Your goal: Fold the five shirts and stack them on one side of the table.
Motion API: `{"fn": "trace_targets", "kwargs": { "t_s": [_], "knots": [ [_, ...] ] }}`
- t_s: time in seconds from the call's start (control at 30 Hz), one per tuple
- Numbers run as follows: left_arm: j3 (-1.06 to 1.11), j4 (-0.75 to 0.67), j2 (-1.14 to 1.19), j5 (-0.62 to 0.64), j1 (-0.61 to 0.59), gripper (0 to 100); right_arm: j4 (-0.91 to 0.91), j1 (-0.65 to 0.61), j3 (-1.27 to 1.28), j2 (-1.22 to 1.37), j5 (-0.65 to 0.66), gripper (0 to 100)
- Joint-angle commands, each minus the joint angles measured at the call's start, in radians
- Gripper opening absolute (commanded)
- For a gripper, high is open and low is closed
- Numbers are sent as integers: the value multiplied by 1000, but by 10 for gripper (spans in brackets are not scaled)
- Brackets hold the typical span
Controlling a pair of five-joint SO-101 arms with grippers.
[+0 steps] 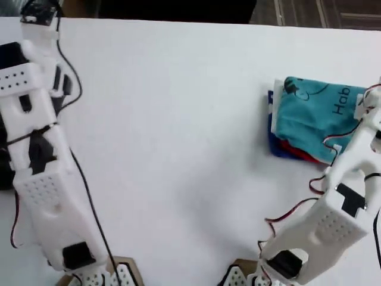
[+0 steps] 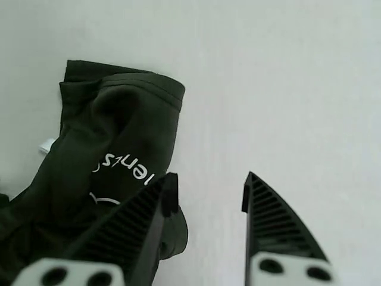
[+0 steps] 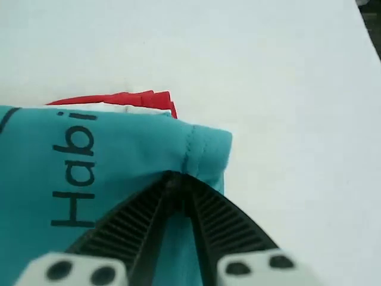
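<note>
While right claw (image 3: 177,182) pinches teal shirt (image 3: 113,158), closed

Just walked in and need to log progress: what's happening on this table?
The right gripper is shut on the edge of the teal shirt, which tops a folded stack on one side of the table. The left gripper hangs open over a crumpled dark shirt, not yet folded.
</note>
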Motion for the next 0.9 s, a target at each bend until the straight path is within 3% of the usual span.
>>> {"fn": "trace_targets", "kwargs": {
  "t_s": [0.0,0.13,0.4,0.53,0.63,0.73,0.87],
  "knots": [
    [-27,3,-72,-15,-68,199,180,-22,-118,-170,-104,20],
    [-13,2,-58,-18,-176,202,398,-133,-124,-294,-100,20],
    [5,-6,8,-124,-423,203,797,-443,-15,-378,75,22],
    [8,-8,69,-245,-539,254,808,-506,114,-432,89,22],
    [-1,-14,149,-325,-588,271,808,-559,199,-479,91,84],
    [-1,-48,224,-356,-606,271,808,-625,269,-527,107,176],
    [-1,-68,304,-358,-586,271,808,-700,344,-576,123,197]
  ]
}}
